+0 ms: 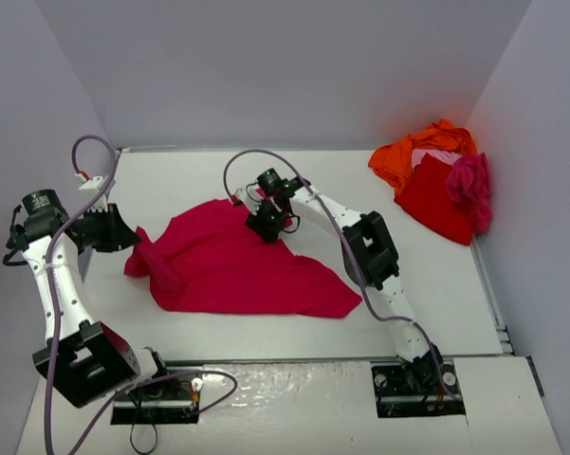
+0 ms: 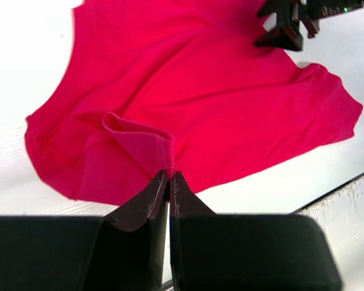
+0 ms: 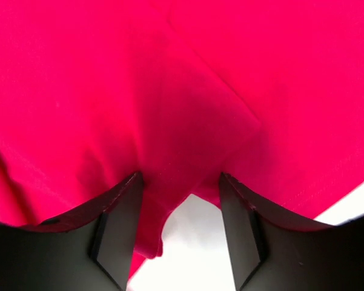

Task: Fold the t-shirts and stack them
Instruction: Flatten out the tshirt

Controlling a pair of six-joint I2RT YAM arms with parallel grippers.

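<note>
A crimson t-shirt (image 1: 237,270) lies crumpled and spread across the middle of the table. At its left edge, my left gripper (image 1: 133,237) is shut on a raised corner of that shirt. In the left wrist view the jaws (image 2: 169,176) pinch a fold of the crimson cloth (image 2: 218,91). My right gripper (image 1: 268,227) sits at the shirt's far edge. Its jaws (image 3: 180,177) stand apart, astride a bunched ridge of the cloth (image 3: 200,73), with white table showing between the fingers. More t-shirts lie heaped at the back right: orange (image 1: 417,156), red (image 1: 436,204), magenta (image 1: 469,185) and a sliver of pale pink (image 1: 434,154).
Grey walls close in the table on the left, back and right. The heap of shirts fills the back right corner. Both arm bases and their cables sit on the near ledge (image 1: 294,389). The right gripper (image 2: 284,36) also shows at the top of the left wrist view.
</note>
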